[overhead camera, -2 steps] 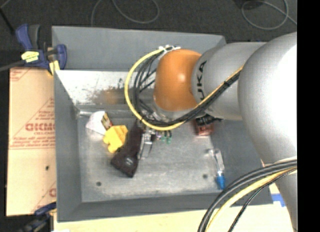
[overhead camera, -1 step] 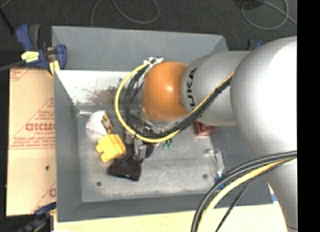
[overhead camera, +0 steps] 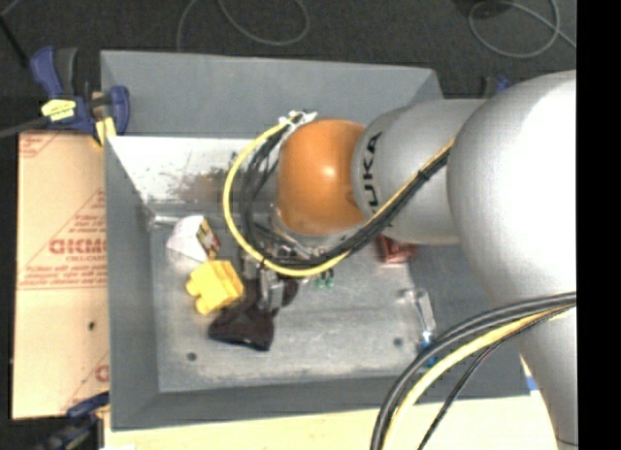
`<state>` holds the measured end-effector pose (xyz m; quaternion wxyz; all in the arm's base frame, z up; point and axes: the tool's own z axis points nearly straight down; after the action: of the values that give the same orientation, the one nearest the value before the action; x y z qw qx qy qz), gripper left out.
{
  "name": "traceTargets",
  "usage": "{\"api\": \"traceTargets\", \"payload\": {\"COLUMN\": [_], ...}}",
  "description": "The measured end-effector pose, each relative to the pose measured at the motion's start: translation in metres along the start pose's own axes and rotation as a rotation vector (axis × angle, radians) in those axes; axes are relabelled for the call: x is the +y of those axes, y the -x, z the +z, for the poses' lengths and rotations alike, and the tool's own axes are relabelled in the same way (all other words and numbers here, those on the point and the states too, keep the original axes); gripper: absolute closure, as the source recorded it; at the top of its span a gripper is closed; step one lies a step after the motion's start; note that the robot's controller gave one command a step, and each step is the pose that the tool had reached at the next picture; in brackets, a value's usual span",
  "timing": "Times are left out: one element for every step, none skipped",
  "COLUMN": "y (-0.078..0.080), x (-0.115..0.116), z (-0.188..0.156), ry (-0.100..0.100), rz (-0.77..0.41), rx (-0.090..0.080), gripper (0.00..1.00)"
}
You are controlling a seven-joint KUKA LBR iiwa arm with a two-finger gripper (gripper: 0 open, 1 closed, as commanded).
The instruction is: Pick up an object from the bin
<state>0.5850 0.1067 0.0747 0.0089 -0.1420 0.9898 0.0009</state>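
- We see the jaws as a dark metal tip under the wrist, low over the floor of the grey metal bin (overhead camera: 340, 341). Whether they stand apart or together we cannot tell.
- Directly below the jaws lies a dark, almost black lump (overhead camera: 243, 327), matt, soft-looking and irregular in outline. The tip comes down at its upper edge, but we cannot tell if it touches.
- Just to the view's left of the jaws sits a yellow block (overhead camera: 213, 285) of smooth plastic with chunky, squared corners, right beside the dark lump.
- Further up and left of the jaws is a white, rounded piece (overhead camera: 184, 241). We cannot read any print on it.
- Just right of the jaws, a small green thing (overhead camera: 325, 280) peeks from under the wrist.
- Well to the right of the jaws lie a clear plastic piece (overhead camera: 417, 307) and a red-and-white packet (overhead camera: 393, 249), the packet partly hidden by the arm.
- Above the jaws bulges the smooth orange cover (overhead camera: 315, 186), looped by a yellow cable (overhead camera: 230, 196). The silver casing beside it carries the black letters "UKA" (overhead camera: 369, 172).
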Motion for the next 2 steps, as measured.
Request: {"api": "traceTargets", "payload": {"y": [-0.0066, -0.0066], "x": [-0.0152, -0.0150], "z": [-0.0978, -0.0978], "ry": [-0.001, 0.000], "rz": [-0.053, -0.052], "rx": [-0.003, -0.003], "gripper": [1.00, 1.00]}}
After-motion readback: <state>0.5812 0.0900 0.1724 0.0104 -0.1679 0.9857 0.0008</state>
